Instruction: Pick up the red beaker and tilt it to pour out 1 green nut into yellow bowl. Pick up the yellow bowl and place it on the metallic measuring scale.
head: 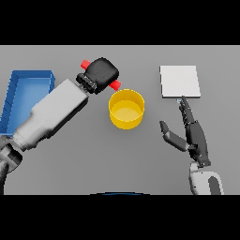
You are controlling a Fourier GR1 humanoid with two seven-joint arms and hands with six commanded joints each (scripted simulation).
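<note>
My left hand [102, 72] is curled round the red beaker [115, 84], which lies tilted nearly flat; only its red ends show on either side of the hand. The beaker's lower end hangs just above the far rim of the yellow bowl [126, 109], which stands at the middle of the table. I cannot make out a green nut in the bowl or the beaker. The metallic measuring scale [180, 81] is a flat pale square at the back right. My right hand [192, 132] rests open in front of the scale, fingers pointing at it, to the right of the bowl.
A blue bin [28, 91] stands at the far left, beside my left forearm. The grey table [117, 159] stretches bare in front of the bowl.
</note>
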